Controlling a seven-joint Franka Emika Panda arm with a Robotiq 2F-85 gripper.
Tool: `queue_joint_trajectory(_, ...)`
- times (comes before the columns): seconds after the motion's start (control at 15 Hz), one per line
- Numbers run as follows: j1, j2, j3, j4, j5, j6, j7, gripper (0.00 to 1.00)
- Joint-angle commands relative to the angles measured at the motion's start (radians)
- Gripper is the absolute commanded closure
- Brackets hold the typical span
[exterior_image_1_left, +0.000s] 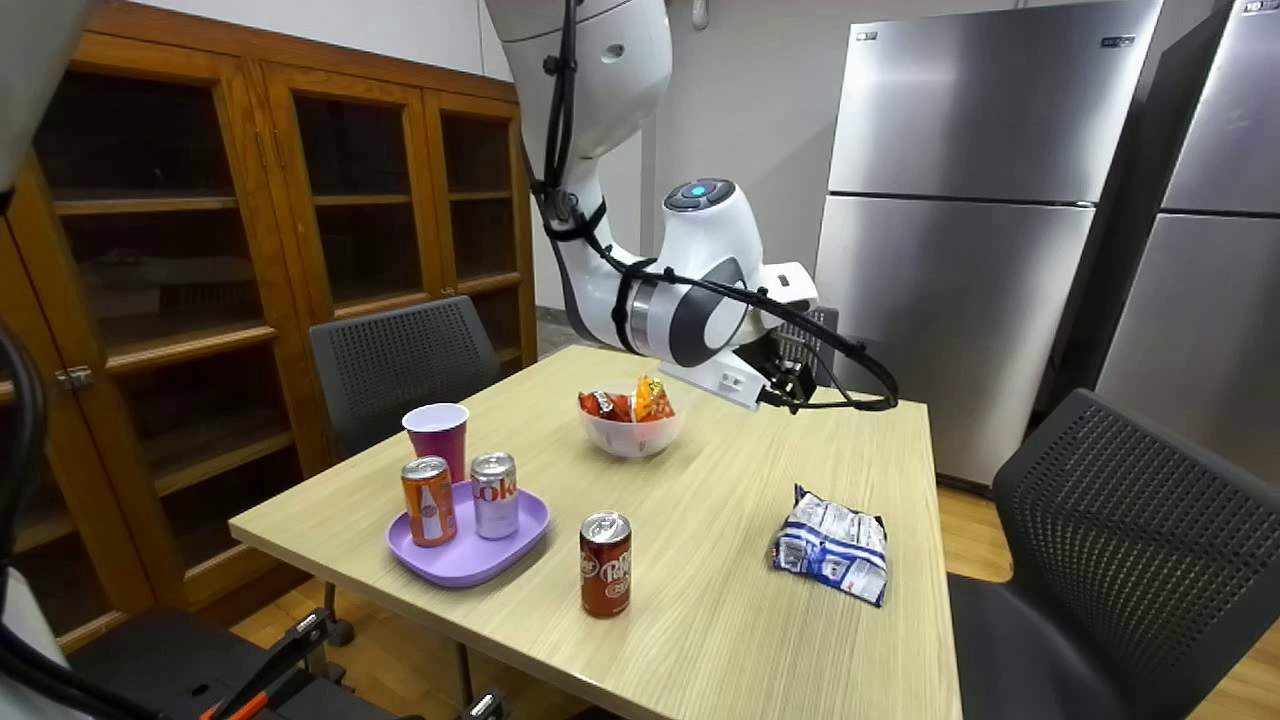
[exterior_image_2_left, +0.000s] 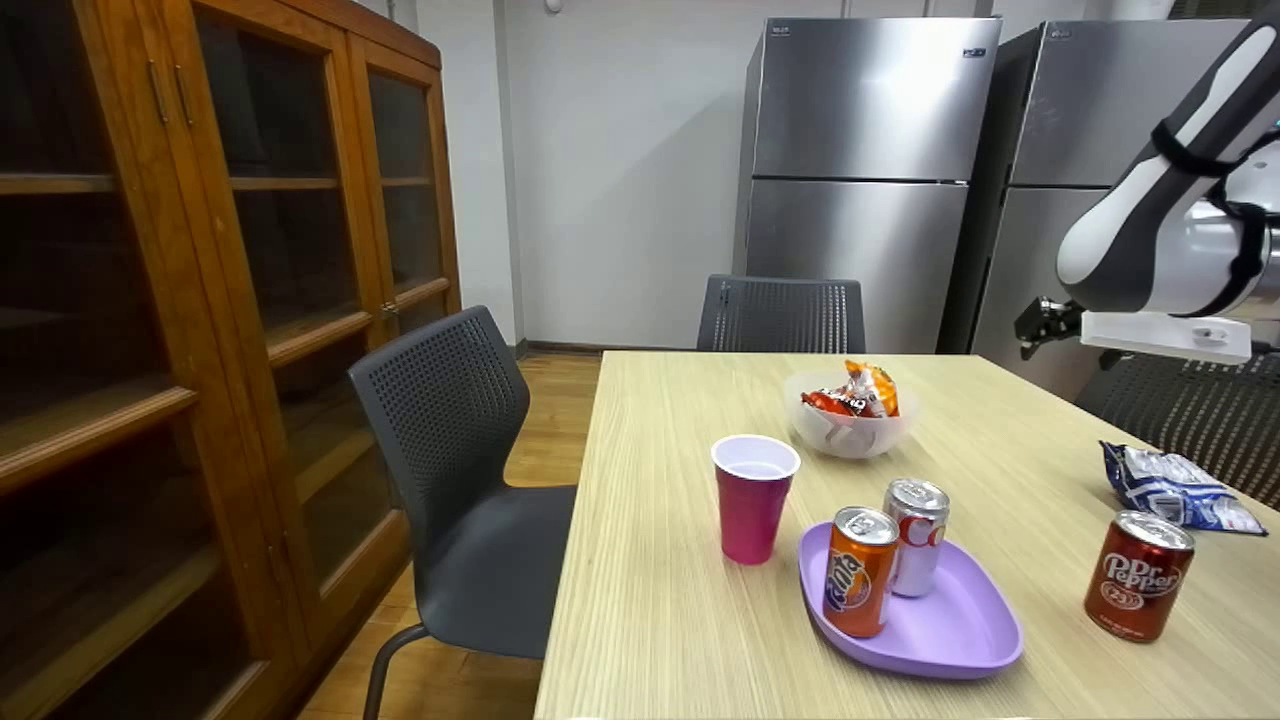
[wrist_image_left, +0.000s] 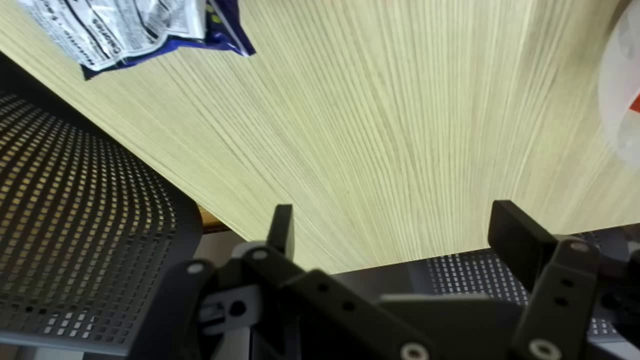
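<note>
Claw (wrist_image_left: 392, 215): set wide, gripping nothing, raised above tabletop (wrist_image_left: 380, 125). Bowl (wrist_image_left: 617, 95): lower than claw, at right edge of wrist view, partly cut off. Bag (wrist_image_left: 160, 30): likewise lower, toward upper left of same view, lying flat on tabletop; crumpled, long axis unclear. Nearer of bowl and bag: not determinable. Brown can (exterior_image_1_left: 606, 570): farther off, upright.

A blue-and-white bag (exterior_image_2_left: 1178, 488) lies on the table (exterior_image_2_left: 655, 520)
</note>
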Motion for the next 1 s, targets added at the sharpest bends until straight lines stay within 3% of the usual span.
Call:
queue_joint_trajectory(0.0, 0.060, -0.016, -0.092, -0.012, 0.032, -0.035, 0.007, 0.00)
queue_joint_trajectory(0.53, 0.209, 0.042, -0.306, 0.002, 0.085, -0.072, 0.035, 0.00)
queue_joint_trajectory(0.93, 0.270, 0.077, -0.374, 0.006, 0.114, -0.112, 0.073, 0.00)
